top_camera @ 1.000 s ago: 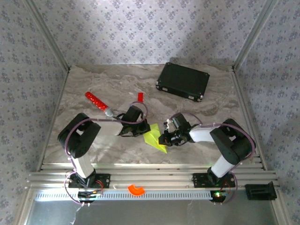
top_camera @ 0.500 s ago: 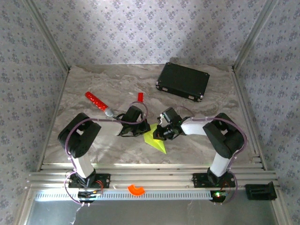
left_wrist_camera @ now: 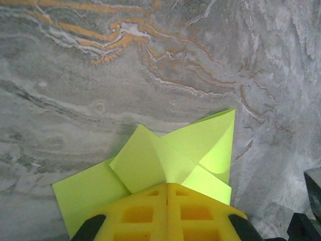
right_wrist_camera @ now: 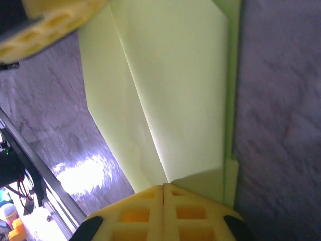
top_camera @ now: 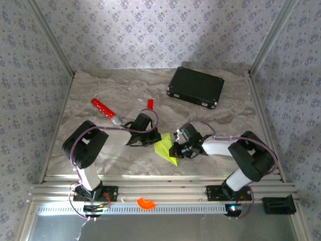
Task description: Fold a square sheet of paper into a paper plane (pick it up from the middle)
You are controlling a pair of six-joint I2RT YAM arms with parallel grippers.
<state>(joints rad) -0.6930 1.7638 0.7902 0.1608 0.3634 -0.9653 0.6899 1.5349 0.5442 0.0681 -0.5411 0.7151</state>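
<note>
The lime square sheet of paper (top_camera: pixel 165 148) lies on the marble table (top_camera: pixel 100 85), folded into a creased, pointed paper plane shape whose point aims at the near edge. My left gripper (top_camera: pixel 146 139) is shut, and its yellow tips press on the paper's left corner. In the left wrist view the left gripper (left_wrist_camera: pixel 167 185) sits where the folded flaps of the paper (left_wrist_camera: pixel 145 158) meet. My right gripper (top_camera: pixel 177 149) is also shut and rests on the paper's right edge. The right wrist view has the right gripper (right_wrist_camera: pixel 163 187) at the end of a long crease in the paper (right_wrist_camera: pixel 170 85). I see no paper between either pair of jaws.
A black case (top_camera: pixel 195 87) lies at the back right. A red stick (top_camera: pixel 103 108) and a small red block (top_camera: pixel 150 103) lie behind the left gripper. An orange ring piece (top_camera: pixel 146 203) sits on the front rail. Patterned walls close in three sides.
The right gripper slid up-left across the paper toward the left gripper, then came back to the paper's right edge. The left gripper stayed where it was, and the paper barely shifted.
</note>
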